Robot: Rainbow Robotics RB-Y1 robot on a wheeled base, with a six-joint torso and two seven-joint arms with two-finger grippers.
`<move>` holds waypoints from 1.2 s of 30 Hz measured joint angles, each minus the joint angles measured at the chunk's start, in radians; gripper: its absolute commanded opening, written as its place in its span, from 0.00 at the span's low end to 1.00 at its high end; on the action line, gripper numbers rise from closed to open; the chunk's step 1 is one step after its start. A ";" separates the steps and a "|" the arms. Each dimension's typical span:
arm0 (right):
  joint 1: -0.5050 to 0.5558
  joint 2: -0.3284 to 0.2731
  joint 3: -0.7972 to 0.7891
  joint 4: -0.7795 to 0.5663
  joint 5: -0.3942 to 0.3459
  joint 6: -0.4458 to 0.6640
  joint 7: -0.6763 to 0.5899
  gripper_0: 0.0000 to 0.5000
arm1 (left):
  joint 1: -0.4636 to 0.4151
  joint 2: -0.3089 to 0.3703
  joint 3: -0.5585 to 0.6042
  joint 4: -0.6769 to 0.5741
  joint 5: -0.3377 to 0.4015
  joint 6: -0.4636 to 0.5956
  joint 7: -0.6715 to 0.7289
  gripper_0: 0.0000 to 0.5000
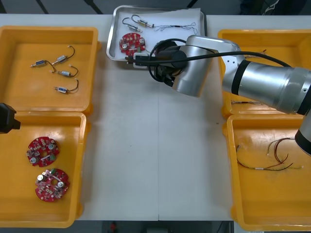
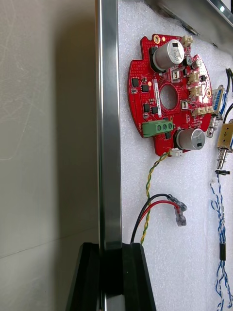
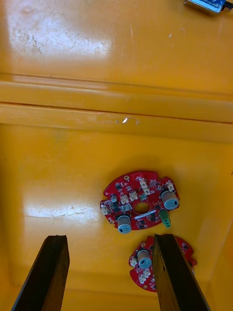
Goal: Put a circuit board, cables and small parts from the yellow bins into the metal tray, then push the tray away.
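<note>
- Clamped on the near rim of the metal tray point(image 2: 108, 121) point(image 1: 112, 34): the right gripper point(image 2: 110, 248) point(image 1: 132, 58), one finger inside the rim and one outside, the edge pinched between them. Seemingly a hold meant for shoving the tray off.
- Just beyond those fingertips, flat on the tray's white lining: a red circuit board point(image 2: 167, 92) point(image 1: 132, 43), with a black-and-red lead point(image 2: 160, 204) trailing back toward the fingers.
- Past the board, loose on the lining: small metal parts point(image 2: 223, 141) and a blue and white twisted cable point(image 2: 218, 218).
- By the look of it, loading finished and only the push left.
- Spread wide and holding nothing: the left gripper point(image 3: 110, 238) point(image 1: 7, 119), parked over a yellow bin point(image 1: 19, 194) — well clear of the tray's path.
- Under and just ahead of its fingers: two spare boards point(image 3: 141, 204) point(image 1: 43, 150), one partly behind a finger.
- In the far left bin point(image 1: 19, 43) beyond that gripper: more small parts with dark leads point(image 1: 60, 73).
- In the near right bin point(image 1: 262, 204), beneath the right arm's elbow end: thin red and yellow cables point(image 1: 272, 162).
</note>
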 measured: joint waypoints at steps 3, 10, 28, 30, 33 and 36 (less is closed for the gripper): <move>0.000 0.000 0.000 0.000 0.001 -0.001 0.000 0.02 | 0.000 0.000 0.000 0.000 0.000 0.000 0.000 1.00; 0.000 0.000 0.000 0.001 0.001 -0.001 0.000 0.44 | 0.000 0.000 0.000 0.000 0.000 0.000 0.000 1.00; -0.007 -0.019 -0.004 -0.137 0.001 0.229 0.000 1.00 | 0.000 0.000 0.000 0.000 0.000 0.000 0.000 1.00; -0.007 -0.031 -0.013 -0.192 -0.009 0.291 0.000 1.00 | 0.000 0.000 0.000 0.001 0.000 0.000 0.000 1.00; -0.007 -0.051 -0.045 -0.264 -0.073 0.370 0.000 1.00 | 0.000 0.000 0.000 0.001 0.000 0.000 0.000 1.00; -0.007 -0.072 -0.092 -0.321 -0.138 0.463 0.000 1.00 | 0.000 0.000 0.000 0.001 0.000 0.000 0.000 1.00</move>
